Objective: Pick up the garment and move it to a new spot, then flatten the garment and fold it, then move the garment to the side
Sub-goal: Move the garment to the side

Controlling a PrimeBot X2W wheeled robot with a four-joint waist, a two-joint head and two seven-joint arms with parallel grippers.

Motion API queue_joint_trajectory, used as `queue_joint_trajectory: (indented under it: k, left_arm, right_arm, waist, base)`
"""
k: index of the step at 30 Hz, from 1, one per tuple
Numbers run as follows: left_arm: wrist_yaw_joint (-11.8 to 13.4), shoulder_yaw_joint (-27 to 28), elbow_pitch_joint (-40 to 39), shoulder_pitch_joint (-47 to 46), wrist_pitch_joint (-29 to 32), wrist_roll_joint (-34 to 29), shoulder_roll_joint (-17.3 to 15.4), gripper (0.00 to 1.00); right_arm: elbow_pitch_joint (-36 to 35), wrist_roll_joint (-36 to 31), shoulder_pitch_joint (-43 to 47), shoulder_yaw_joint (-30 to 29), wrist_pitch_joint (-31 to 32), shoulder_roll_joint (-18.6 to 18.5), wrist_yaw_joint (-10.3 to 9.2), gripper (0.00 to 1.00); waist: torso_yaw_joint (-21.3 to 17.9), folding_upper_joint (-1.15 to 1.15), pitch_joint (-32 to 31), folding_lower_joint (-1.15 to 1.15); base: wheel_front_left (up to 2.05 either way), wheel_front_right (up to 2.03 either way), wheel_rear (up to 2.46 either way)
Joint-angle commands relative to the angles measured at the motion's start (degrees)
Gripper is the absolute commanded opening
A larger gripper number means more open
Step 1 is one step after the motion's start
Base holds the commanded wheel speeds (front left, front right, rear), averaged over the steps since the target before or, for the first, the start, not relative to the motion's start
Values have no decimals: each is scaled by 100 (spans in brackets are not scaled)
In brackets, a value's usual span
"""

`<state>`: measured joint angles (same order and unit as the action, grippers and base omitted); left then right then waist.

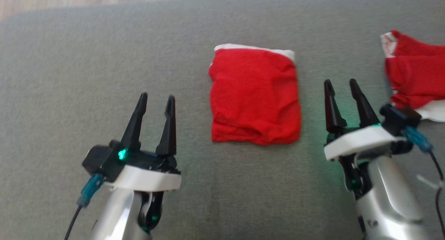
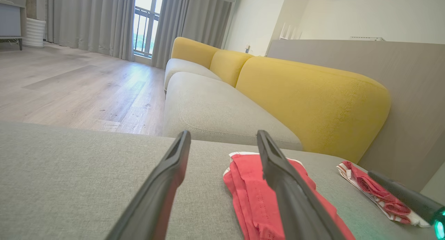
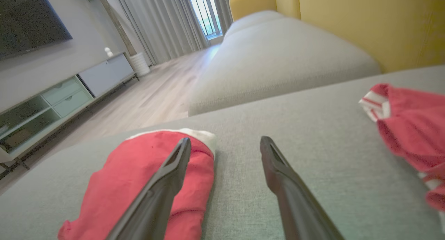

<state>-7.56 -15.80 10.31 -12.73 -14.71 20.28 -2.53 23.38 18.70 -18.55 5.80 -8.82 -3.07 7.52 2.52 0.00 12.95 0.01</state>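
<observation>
A red garment with a white edge lies folded into a rough square on the grey cushion, between my two grippers. In the left wrist view the garment sits just right of my fingers; in the right wrist view the same garment lies at the lower left. My left gripper hovers to its left, open and empty. On the other side my right gripper is open with nothing in it.
A second red and white garment lies bunched at the cushion's right edge, close to my right wrist. Behind the cushion stand grey sofa seats with yellow backrests. Wooden floor lies beyond the far edge.
</observation>
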Motion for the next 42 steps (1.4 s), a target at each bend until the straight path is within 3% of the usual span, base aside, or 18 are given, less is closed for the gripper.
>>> queue_joint_trajectory:
  k: [1, 8, 16, 17, 18, 19, 26, 33, 37, 42]
  left_arm:
    - [8, 116, -187, -226, -29, 30, -35, 100]
    - [8, -98, -77, -365, -29, 161, -35, 100]
    - [8, -113, -47, -397, -29, 237, -35, 100]
    - [8, -110, -49, -393, -29, 243, -35, 100]
    - [8, -105, -51, -385, -29, 246, -35, 100]
    - [8, -100, -50, -376, -29, 247, -35, 100]
    - [8, -8, -15, -310, -29, 201, -35, 100]
    - [8, 66, -28, -244, -29, 118, -35, 100]
    - [8, 95, -45, -203, -29, 101, -35, 100]
    - [8, 91, -54, -185, -29, 94, -35, 100]
  right_arm:
    - [-100, 17, -201, 162, 35, 19, -3, 100]
    - [1046, 710, -709, 671, 511, 19, -3, 100]
    - [2174, 803, -1167, 1086, 647, 19, -3, 100]
    - [2251, 819, -1214, 1143, 640, 19, -3, 73]
    - [2309, 809, -1265, 1203, 603, 19, -3, 9]
    - [2368, 756, -1319, 1258, 556, 19, -3, 0]
    - [2629, -40, -1685, 1207, 52, 19, -3, 0]
    - [2434, -1319, -1846, 850, -63, -98, -3, 0]
    - [2025, -1676, -1793, 919, 126, -566, -3, 0]
    - [1456, -1514, -1693, 1166, 532, -1492, -3, 0]
  waist:
    - [152, 0, 146, -1]
    - [514, 0, 311, -1]
    - [730, 0, 318, -1]
    - [738, 0, 318, -1]
    - [741, 0, 316, -1]
    - [737, 0, 314, -1]
    - [525, 0, 206, -1]
    - [147, 0, 12, -1]
    - [-36, 0, -68, -1]
    - [-163, 0, -77, -1]
  base:
    - [0, 0, 0]
    - [0, 0, 0]
    - [0, 0, 0]
    - [0, 0, 0]
    - [0, 0, 0]
    - [0, 0, 0]
    - [0, 0, 0]
    - [0, 0, 0]
    - [0, 0, 0]
    - [0, 0, 0]
